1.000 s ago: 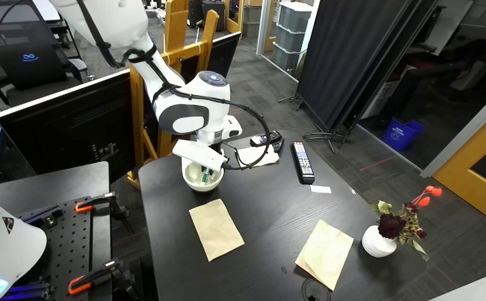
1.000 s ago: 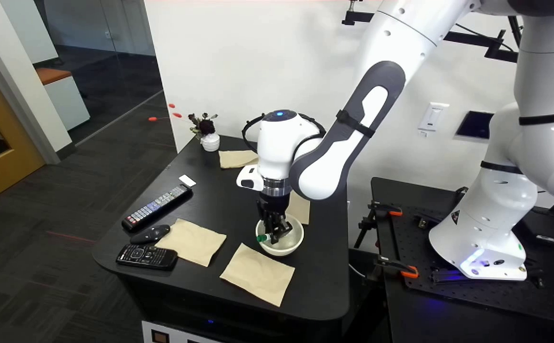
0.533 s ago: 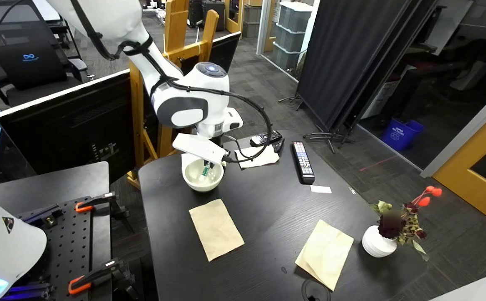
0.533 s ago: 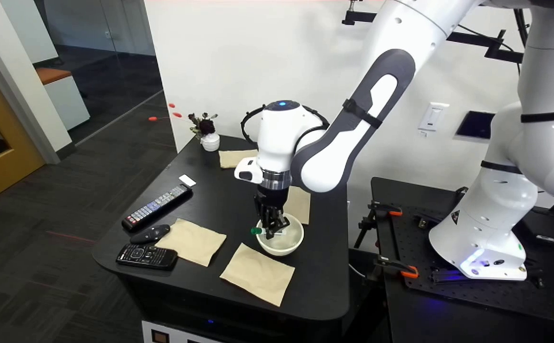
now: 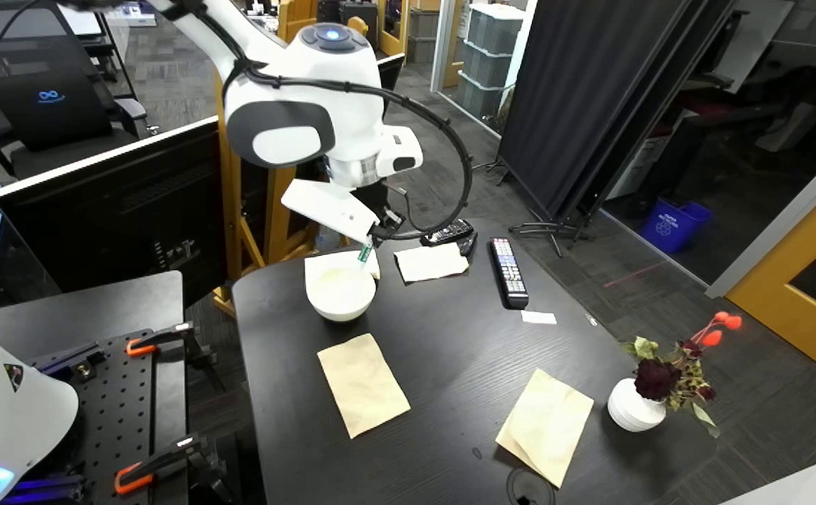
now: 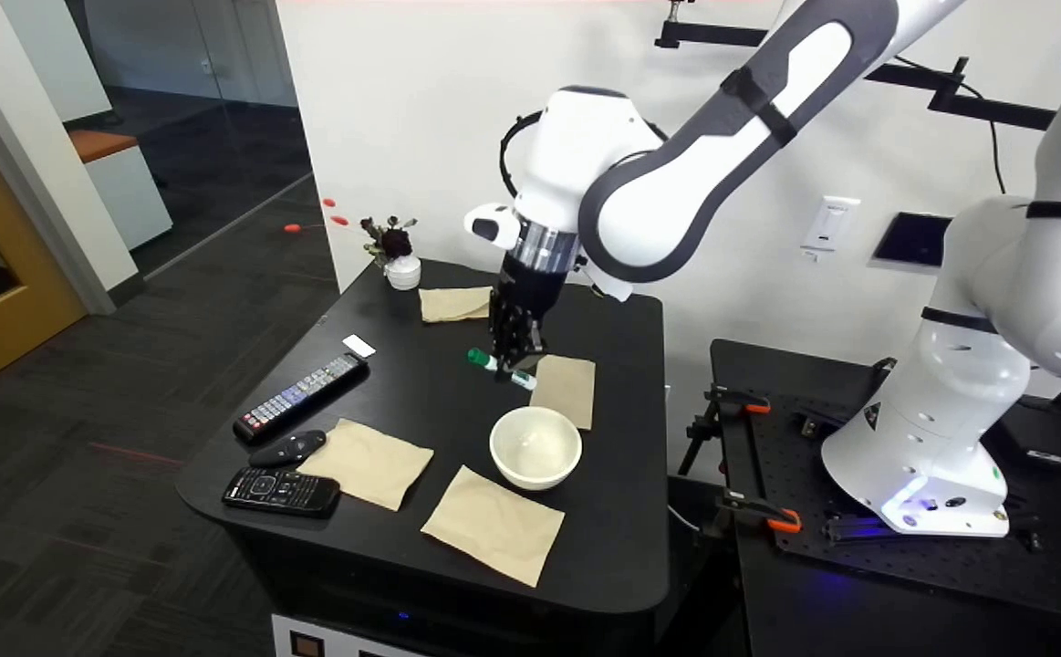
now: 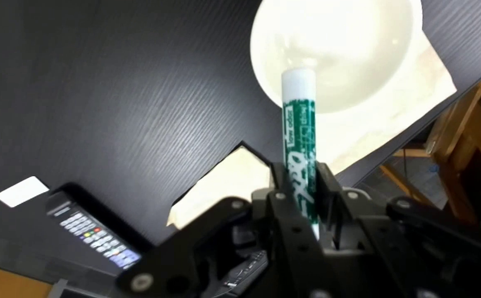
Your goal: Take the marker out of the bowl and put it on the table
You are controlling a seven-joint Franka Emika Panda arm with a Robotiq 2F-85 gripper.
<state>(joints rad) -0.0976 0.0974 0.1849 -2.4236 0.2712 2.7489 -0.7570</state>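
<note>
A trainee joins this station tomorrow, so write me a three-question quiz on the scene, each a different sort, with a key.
1. True or false: the jaws are shut on the marker.
2. Pick one. Relative to the bowl, the marker is: (a) lying in it; (b) underneath it; (c) in the air, out of it.
3. Fill the gap: the white vase on the table holds ____.

Key: 1. True. 2. c. 3. Flowers.

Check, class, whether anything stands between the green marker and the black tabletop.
In the wrist view, the white bowl shows partly behind the green marker, so it may block a straight lowering; just left of the bowl, nothing visible bars the black tabletop.
</note>
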